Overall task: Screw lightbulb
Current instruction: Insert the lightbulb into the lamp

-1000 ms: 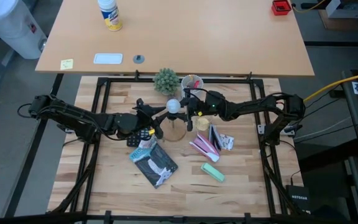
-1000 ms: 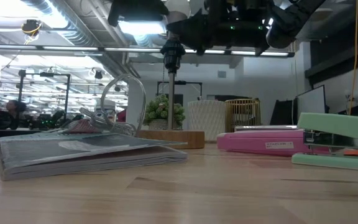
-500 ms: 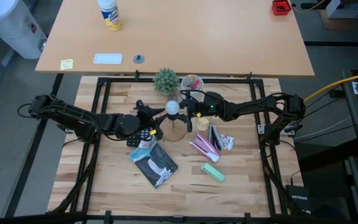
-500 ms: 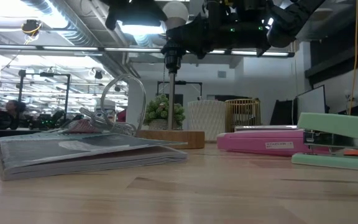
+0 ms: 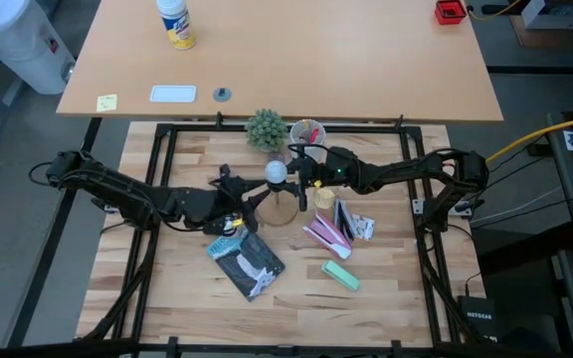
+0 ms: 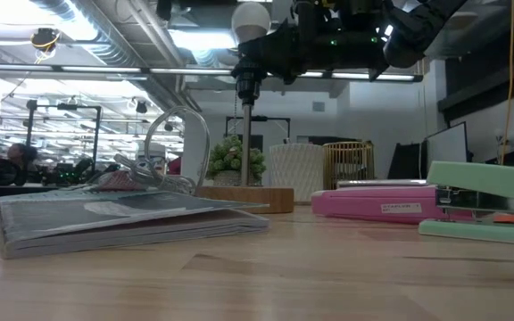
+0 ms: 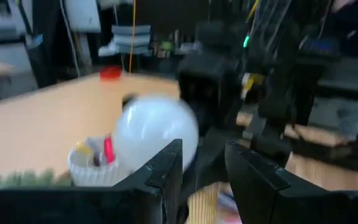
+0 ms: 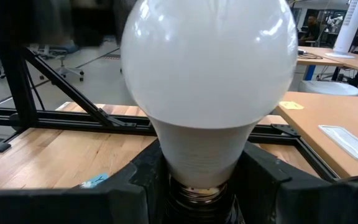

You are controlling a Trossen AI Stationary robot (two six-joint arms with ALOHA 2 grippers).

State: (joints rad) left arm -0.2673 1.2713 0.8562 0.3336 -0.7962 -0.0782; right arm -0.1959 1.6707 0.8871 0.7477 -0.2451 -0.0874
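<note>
Right gripper (image 5: 299, 179) fingers (image 8: 272, 177) clamp the neck of the bulb (image 5: 277, 171). Left gripper (image 5: 245, 199) fingers (image 7: 160, 171) stand apart, just off the bulb. Cup (image 5: 307, 131) holds small items.

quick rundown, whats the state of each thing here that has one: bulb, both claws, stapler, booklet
lightbulb: upright, base in the socket atop the lamp stand, not lit
right claw: shut on the lightbulb's neck
left claw: open, beside the lightbulb, holding nothing
green stapler: closed, lying flat
booklet: closed, flat on the table
</note>
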